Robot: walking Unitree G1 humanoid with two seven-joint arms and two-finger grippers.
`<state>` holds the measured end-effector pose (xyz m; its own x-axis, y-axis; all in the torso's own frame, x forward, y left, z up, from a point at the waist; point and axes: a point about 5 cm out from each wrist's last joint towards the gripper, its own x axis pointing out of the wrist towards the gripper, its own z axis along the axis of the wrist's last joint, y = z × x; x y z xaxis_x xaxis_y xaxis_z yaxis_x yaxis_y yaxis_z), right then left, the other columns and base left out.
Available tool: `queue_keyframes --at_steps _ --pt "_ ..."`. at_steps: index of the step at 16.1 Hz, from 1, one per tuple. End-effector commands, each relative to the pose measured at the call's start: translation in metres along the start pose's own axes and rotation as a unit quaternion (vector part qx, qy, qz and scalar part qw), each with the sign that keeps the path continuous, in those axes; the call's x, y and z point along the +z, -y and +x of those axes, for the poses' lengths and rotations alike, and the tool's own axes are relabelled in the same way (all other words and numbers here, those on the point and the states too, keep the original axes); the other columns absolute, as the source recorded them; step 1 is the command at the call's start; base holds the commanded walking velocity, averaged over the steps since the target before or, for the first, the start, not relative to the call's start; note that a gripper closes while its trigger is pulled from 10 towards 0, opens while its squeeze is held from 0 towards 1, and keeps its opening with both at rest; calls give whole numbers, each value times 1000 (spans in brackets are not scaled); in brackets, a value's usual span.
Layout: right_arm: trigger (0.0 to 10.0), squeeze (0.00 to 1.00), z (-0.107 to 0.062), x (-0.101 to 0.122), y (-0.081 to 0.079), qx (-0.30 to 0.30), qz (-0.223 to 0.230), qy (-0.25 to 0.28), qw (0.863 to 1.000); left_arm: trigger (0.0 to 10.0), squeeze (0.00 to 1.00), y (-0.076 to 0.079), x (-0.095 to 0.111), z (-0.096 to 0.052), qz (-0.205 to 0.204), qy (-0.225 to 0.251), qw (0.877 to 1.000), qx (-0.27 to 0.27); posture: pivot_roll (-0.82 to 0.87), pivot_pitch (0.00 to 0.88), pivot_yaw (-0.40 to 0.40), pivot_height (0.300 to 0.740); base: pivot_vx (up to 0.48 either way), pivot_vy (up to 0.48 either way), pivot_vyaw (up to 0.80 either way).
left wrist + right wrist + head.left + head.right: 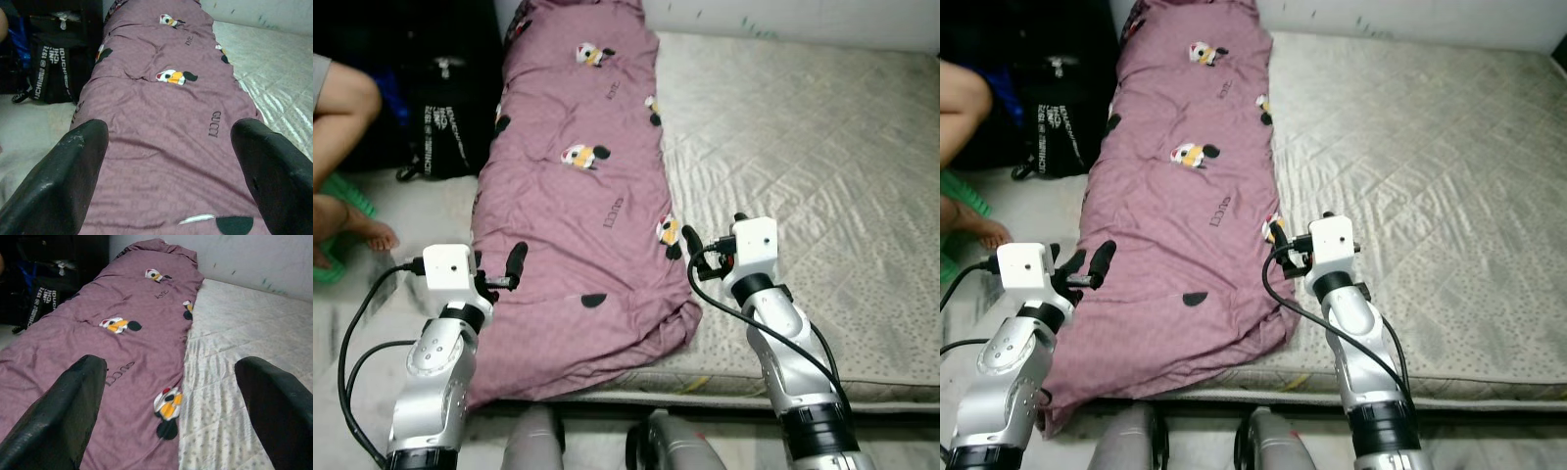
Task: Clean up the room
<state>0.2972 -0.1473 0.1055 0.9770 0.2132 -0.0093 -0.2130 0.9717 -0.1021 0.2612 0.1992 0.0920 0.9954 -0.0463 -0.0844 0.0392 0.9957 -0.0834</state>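
Head views: a long purple quilt printed with cartoon ducks lies lengthwise along the left part of a grey quilted mattress, its near end drooping over the mattress's front edge. Both silver arms are raised in front of the robot with forearms angled upward and wrists bent forward. The left gripper hovers over the quilt's near left edge; the right gripper hovers at the quilt's right edge, near a duck print where fabric meets bare mattress. From the head, the fingers of both grippers look open.

Wrist views: these bear out what the head views show. The left wrist view shows two black fingers spread wide apart with nothing between them, quilt fabric lying beyond. The right wrist view likewise shows its fingers spread wide and empty, straddling the border between quilt and mattress.

Surroundings: a black bag with white lettering stands on the pale floor just left of the quilt, also visible in both wrist views. A person's bare leg and foot appear at the far left, beside something green. A pale wall rises behind the mattress. The robot's own legs show at the bottom, just before the mattress.
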Motion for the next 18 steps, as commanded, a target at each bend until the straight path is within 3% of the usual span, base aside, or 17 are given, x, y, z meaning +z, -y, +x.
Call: queue_keyframes --at_steps 1,13,18 --pt "10000 0 -1 0 0 4 2 -1 1000 10000 0 1 -1 -1 5 -3 1000 -1 55 132 -48 610 0 0 0" --pt "10000 0 -2 -3 -1 6 1 -10 1000 10000 0 5 -1 1 -2 -5 1000 -5 55 132 -51 610 0 0 0" --pt "10000 0 -1 -4 -1 5 1 -14 1000 10000 0 6 -2 1 -6 -7 1000 -13 55 132 -51 610 0 436 0"
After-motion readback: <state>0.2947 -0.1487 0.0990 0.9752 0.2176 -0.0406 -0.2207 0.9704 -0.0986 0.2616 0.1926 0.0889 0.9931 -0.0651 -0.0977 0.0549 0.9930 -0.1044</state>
